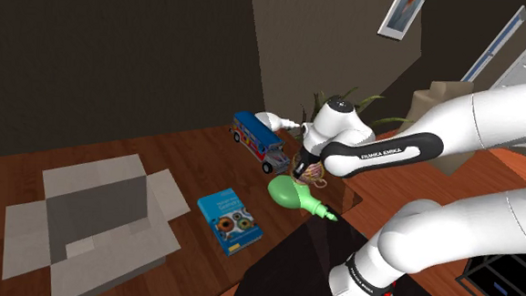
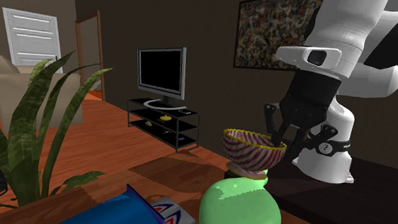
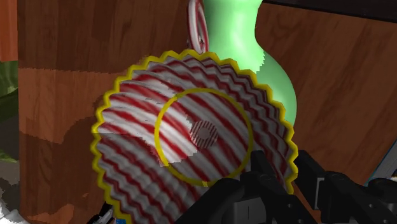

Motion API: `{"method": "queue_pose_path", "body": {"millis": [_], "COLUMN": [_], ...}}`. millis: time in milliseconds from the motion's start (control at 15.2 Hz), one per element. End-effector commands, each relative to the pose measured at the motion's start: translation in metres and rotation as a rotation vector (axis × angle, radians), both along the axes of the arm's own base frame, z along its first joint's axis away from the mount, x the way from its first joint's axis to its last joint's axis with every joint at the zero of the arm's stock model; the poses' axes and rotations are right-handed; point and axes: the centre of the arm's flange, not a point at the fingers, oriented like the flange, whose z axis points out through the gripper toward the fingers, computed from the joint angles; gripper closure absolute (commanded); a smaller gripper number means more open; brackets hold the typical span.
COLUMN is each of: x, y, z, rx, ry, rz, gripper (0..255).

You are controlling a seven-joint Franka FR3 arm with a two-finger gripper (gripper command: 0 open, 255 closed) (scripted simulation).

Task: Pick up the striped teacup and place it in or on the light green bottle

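Shoulder view: your wooden table (image 1: pixel 188 153) stands in a dark-walled room. The bottle (image 1: pixel 293 196) lies on it, with an open cardboard box (image 1: pixel 89 217) well apart from it, flaps spread.

Second exterior view: a TV (image 2: pixel 162 71) stands beyond the bottle. The striped teacup (image 2: pixel 253 152) sits just above the bottle's neck, and your gripper (image 2: pixel 279 142) pinches its rim.

Wrist view: the teacup overlaps the bottle, rim clasped between the fingers.
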Motion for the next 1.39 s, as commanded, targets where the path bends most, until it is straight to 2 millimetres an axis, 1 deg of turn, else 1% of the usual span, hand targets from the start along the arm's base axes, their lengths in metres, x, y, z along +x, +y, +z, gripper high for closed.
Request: {"method": "queue_pose_path", "body": {"millis": [0,462,528,858,1056,1122,1320], "x": [-0.001,-0.001,-0.001,-0.001,-0.006,-0.007,-0.007], "y": [0.0,0.0,0.0,0.0,0.008,0.01,0.01], "z": [-0.007,-0.007,-0.007,-0.007,0.031,0.041,0.041], "rx": [0.0,0.0,0.0,0.0,0.0,0.0,0.0], "ry": [-0.002,-0.002,-0.002,-0.002,-0.002,-0.002,-0.002], "rz": [0.0,0.0,0.0,0.0,0.0,0.0,0.0], "gripper": [255,255,0,0,0,0,0]}}
